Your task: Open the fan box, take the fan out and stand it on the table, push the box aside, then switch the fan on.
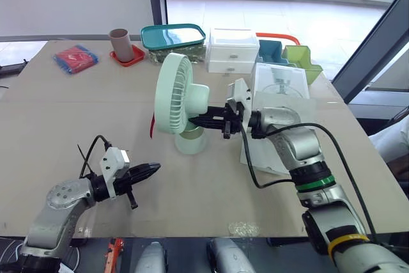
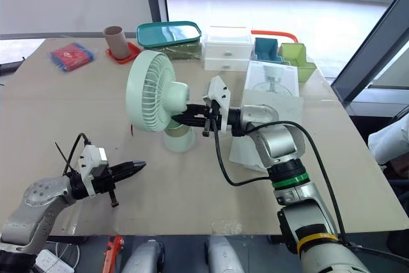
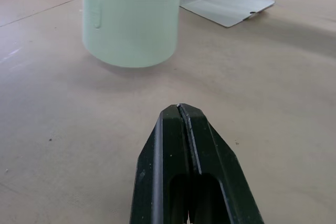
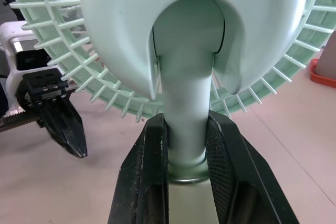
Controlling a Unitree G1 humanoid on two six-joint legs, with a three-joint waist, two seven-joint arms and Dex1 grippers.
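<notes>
From the head, the right claw (image 1: 193, 121) is clamped on the neck of the fan (image 1: 174, 93), with the round base just under its tips at the worktop (image 1: 77, 113) and the opened box (image 1: 278, 84) behind its wrist, so lower straight and keep the stem upright. In the left wrist view the left claw (image 3: 180, 109) is pressed together and the base is just ahead of it; I cannot tell whether it sits flat. Along the right claw, both pads (image 4: 220, 145) hug the stem squarely, so release only once the base bears fully.
</notes>
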